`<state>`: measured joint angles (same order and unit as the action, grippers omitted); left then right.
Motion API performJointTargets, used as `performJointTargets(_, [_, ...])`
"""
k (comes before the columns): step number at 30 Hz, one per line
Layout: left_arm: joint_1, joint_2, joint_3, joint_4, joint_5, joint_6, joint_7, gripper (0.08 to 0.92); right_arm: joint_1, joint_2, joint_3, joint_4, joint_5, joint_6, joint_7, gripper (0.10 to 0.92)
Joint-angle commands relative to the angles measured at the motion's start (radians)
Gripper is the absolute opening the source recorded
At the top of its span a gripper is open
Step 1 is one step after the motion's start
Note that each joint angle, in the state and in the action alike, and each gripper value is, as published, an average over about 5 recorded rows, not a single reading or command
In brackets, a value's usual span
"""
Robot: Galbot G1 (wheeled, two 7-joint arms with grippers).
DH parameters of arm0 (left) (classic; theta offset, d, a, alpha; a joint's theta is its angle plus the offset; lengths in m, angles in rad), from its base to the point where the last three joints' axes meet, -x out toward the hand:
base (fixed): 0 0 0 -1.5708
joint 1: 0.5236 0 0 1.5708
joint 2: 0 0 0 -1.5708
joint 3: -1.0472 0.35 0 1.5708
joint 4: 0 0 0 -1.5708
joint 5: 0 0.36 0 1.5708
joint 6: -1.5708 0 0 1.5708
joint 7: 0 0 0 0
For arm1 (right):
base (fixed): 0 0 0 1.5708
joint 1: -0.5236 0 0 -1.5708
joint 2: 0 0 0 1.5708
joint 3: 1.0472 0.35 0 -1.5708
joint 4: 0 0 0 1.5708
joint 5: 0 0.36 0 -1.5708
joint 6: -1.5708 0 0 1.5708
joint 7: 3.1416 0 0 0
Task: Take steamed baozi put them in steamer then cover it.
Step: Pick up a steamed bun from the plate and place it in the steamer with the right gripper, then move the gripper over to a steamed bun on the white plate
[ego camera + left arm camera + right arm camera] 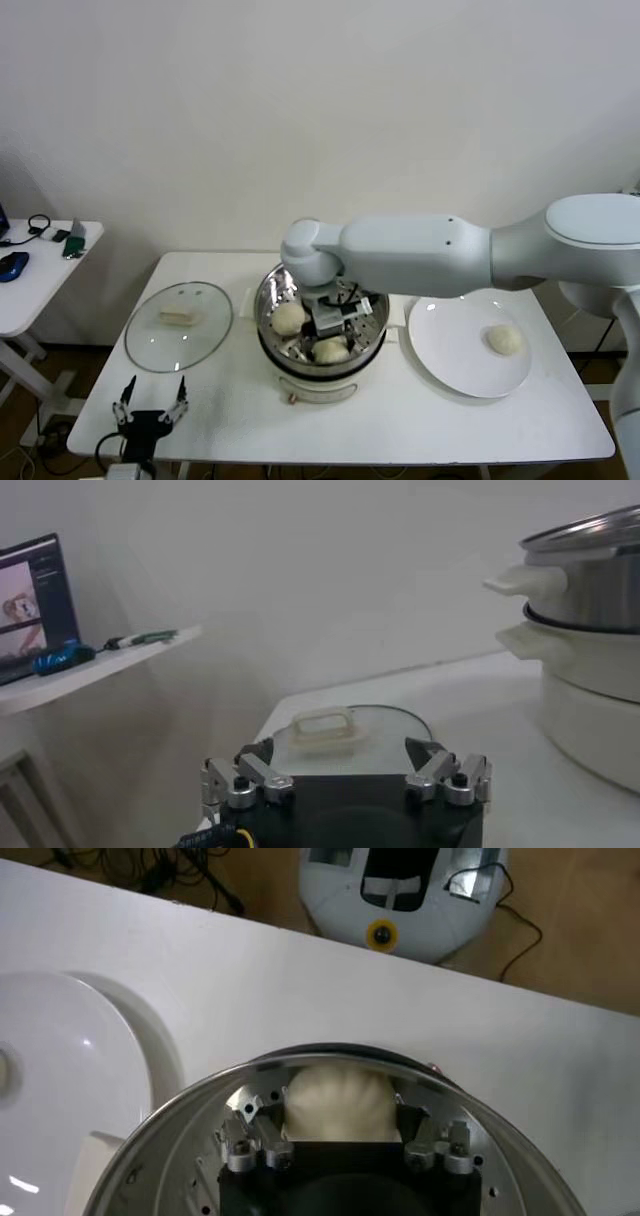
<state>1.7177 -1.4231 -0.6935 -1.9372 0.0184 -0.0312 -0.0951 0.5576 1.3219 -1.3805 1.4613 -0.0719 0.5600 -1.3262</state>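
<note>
The steamer (318,378) stands at the table's middle, and it also shows in the left wrist view (590,590). Two baozi lie in it: one at the left (288,318), one at the front (331,350). My right gripper (335,322) reaches down inside the steamer. Its fingers (265,1133) are open on both sides of the front baozi (340,1103), which rests on the perforated tray near the rim (160,1138). Another baozi (503,340) lies on the white plate (450,350). The glass cover (178,325) lies flat on the table left of the steamer. My left gripper (150,405) hangs open and empty at the front left, before the cover (350,730).
A small side table (40,270) with a mouse and cables stands to the far left. The plate (50,1078) lies close beside the steamer on its right. My right arm spans above the plate and the steamer's back rim.
</note>
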Motion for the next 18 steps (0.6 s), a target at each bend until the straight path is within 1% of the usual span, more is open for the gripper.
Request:
performJointTargets(1, [-0.001, -0.001, 0.0, 0.002, 0.0, 0.0, 0.0, 0.823, -0.002, 0.007, 0.011, -0.005, 0.0, -0.007, -0.008, 0.812])
performJointTargets(7, [-0.001, -0.001, 0.001, 0.001, 0.0, -0.001, 0.0, 0.823, 0.027, -0.009, 0.05, -0.022, 0.007, -0.003, -0.012, 0.823])
performJointTargets(11, [-0.002, 0.0, 0.003, -0.004, 0.0, 0.0, 0.0, 0.823, 0.072, -0.058, 0.08, -0.046, 0.017, -0.001, -0.017, 0.823])
performJointTargets(15, [-0.004, 0.003, 0.005, -0.009, 0.002, 0.001, 0.0, 0.823, 0.145, -0.147, 0.07, -0.098, 0.076, -0.034, 0.006, 0.823])
performJointTargets(18, [-0.009, 0.005, 0.006, -0.013, 0.003, 0.002, 0.0, 0.823, 0.194, -0.221, 0.026, -0.162, 0.149, -0.111, 0.062, 0.823])
